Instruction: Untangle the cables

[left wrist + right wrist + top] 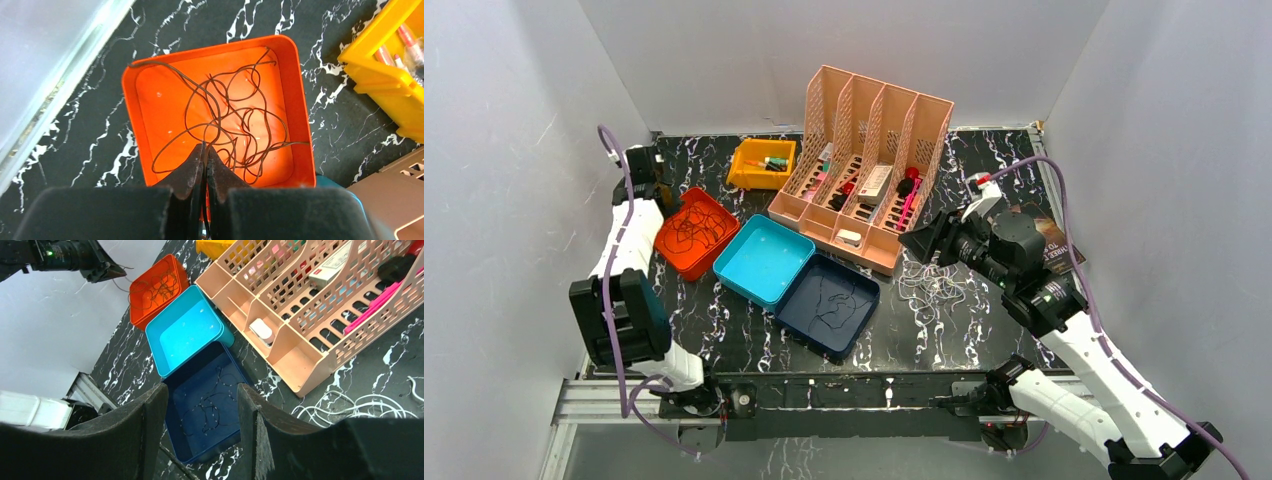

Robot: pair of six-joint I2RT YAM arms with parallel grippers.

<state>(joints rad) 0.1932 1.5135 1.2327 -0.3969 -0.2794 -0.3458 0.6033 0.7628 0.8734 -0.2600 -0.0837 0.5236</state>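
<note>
A tangle of thin dark brown cables (235, 117) lies in the orange tray (210, 48), which also shows in the top view (676, 255). My left gripper (205, 147) hangs over the tray's near edge, shut on one dark strand that runs between its fingers. A thin black speckled cable (210, 410) lies in the dark blue tray (175, 440). My right gripper (200, 388) is open and empty, held to the right of that tray. A loose pile of white cables (939, 290) lies on the table under the right arm and shows in the right wrist view (360, 407).
An empty light blue tray (764, 258) sits between the orange tray and the dark blue tray (829, 305). A pink file organiser (864, 170) with small items stands behind, with a yellow bin (762, 163) to its left. White walls close three sides.
</note>
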